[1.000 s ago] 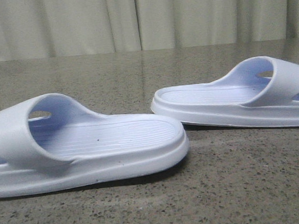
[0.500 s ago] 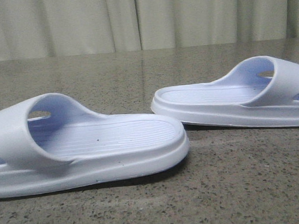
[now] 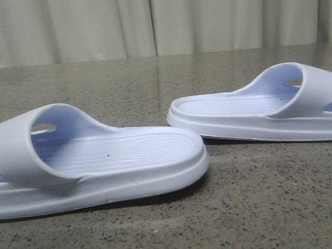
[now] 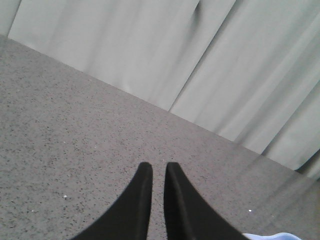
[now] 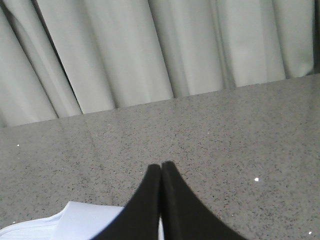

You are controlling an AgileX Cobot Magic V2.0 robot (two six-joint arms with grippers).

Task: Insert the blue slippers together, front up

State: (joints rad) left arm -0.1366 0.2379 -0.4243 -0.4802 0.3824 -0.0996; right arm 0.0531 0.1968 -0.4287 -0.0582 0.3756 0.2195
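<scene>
Both tools, left and right, pressed together over bare table; blue slippers lie apart.

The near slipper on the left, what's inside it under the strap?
Under the near slipper's strap shows only its ribbed footbed with a few dark specks and a side cutout; nothing is tucked in. The toe end is cut off by the frame.

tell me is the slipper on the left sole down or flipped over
Sole down: the left slipper lies flat on the table, its ribbed footbed and strap facing up.
</scene>
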